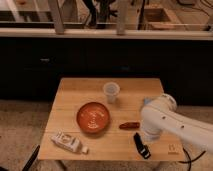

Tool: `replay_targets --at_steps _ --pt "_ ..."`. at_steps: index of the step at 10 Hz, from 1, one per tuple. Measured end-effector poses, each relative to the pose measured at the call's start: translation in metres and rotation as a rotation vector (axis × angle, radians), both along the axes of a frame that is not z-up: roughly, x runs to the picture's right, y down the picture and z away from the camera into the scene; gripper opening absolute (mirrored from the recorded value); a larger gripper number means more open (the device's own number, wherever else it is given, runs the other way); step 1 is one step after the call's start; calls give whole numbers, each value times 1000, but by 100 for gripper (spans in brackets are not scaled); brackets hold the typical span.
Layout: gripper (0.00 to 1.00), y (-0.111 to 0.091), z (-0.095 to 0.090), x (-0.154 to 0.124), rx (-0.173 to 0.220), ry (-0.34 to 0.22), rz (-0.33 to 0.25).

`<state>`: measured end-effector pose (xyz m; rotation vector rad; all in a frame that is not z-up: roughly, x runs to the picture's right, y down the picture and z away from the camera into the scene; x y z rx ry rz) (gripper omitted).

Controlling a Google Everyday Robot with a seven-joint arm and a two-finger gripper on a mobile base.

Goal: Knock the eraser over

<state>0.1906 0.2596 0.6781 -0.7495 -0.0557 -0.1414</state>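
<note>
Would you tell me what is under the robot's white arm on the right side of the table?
The black gripper hangs over the table below the arm, with the dark red item beside it. Most of a light-blue pad is covered by the arm.

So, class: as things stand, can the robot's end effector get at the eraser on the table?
Probably yes. The end effector hangs over bare table at the front right; the bowl and red item sit clear.

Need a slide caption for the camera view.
Gripper over bare table near the front edge, beside an orange bowl.
</note>
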Motion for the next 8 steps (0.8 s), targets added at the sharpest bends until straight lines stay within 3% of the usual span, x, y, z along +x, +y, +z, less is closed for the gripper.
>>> replay_targets --at_steps 8 --pt "2 6 -6 -12 -11 -4 -27"
